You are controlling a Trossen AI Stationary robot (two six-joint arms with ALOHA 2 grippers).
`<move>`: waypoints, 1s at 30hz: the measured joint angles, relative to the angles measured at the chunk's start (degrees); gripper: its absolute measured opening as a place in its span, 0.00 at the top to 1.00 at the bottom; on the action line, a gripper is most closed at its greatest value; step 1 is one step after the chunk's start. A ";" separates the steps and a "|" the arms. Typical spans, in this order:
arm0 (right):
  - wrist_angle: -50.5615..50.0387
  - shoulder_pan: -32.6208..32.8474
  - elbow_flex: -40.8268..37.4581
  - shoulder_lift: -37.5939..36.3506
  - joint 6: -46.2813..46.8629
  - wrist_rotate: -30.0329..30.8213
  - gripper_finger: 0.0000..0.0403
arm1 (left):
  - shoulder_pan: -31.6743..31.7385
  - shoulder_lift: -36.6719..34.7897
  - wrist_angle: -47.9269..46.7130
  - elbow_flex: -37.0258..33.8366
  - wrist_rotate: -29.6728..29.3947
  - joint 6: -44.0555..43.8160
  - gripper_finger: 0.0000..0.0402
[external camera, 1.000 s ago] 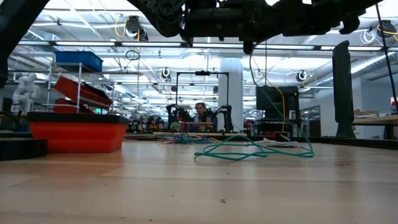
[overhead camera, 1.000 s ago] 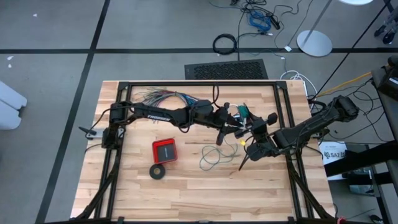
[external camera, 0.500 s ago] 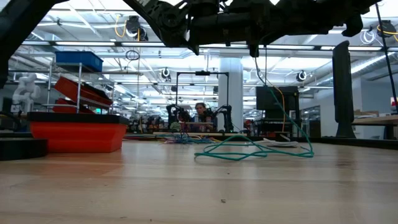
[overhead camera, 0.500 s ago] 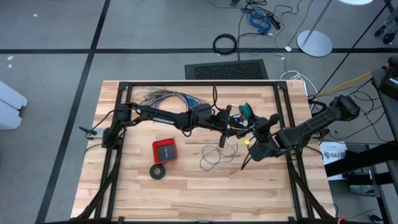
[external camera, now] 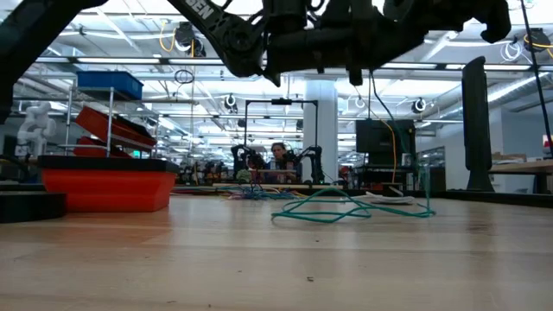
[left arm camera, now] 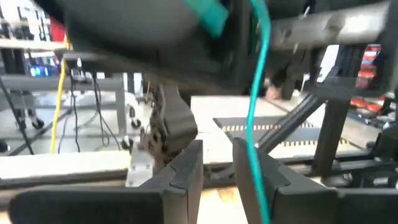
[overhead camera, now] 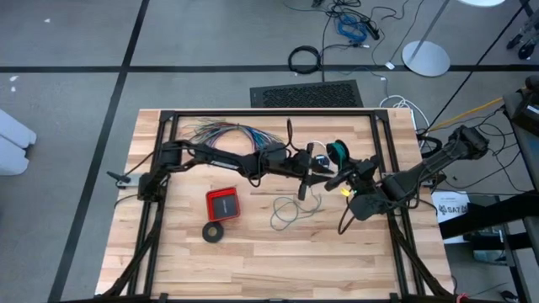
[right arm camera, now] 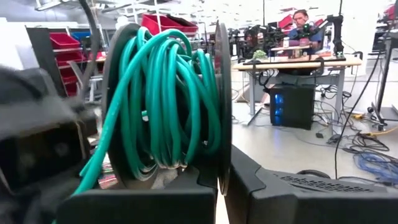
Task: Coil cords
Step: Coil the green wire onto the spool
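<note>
The desk (overhead camera: 168, 252) is pale wooden planking with a black metal frame round its edges. A thin teal-green wire (overhead camera: 290, 210) lies partly in a loose, springy tangle near the middle of the desk, seen in the low view (external camera: 346, 210) as limp loops resting on the wood with 1 strand rising upward. The rest of the wire is wound in glossy, rounded turns on a dark spool (right arm camera: 166, 99) with 2 flat round flanges. The right gripper (right arm camera: 221, 186) has its 2 dark, blocky fingers (right arm camera: 280, 193) closed on the spool's flange edge, the coil sitting just above them; in the high view the spool (overhead camera: 337, 152) shows between the 2 arms, above the desk. The left gripper (left arm camera: 217, 168) holds its 2 matte black fingers (left arm camera: 186, 168) slightly apart, and a taut strand of the teal-green wire (left arm camera: 255, 124) runs down just beside 1 finger; whether it is pinched cannot be told. A fanned bundle of many-coloured wires (overhead camera: 223, 131) lies at the desk's far edge, a red square box (overhead camera: 222, 203) and a black tape-like ring (overhead camera: 214, 231) lie on the left half.
</note>
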 joint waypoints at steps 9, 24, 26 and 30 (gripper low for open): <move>0.17 0.10 -0.11 -0.22 -0.70 -0.73 1.00 | -0.99 -0.08 -0.11 -0.04 2.10 6.86 0.76; 2.57 5.75 -0.15 -4.44 -10.25 -1.06 1.00 | 3.56 -0.08 -1.20 -0.04 20.34 8.94 0.76; 2.43 5.90 -0.15 -4.81 -10.41 -0.27 1.00 | 3.46 -0.08 -1.01 -0.04 22.05 9.00 0.76; 2.34 6.12 -0.15 -5.27 -11.07 -0.20 1.00 | 3.38 -0.12 -0.15 -0.04 25.19 8.98 0.76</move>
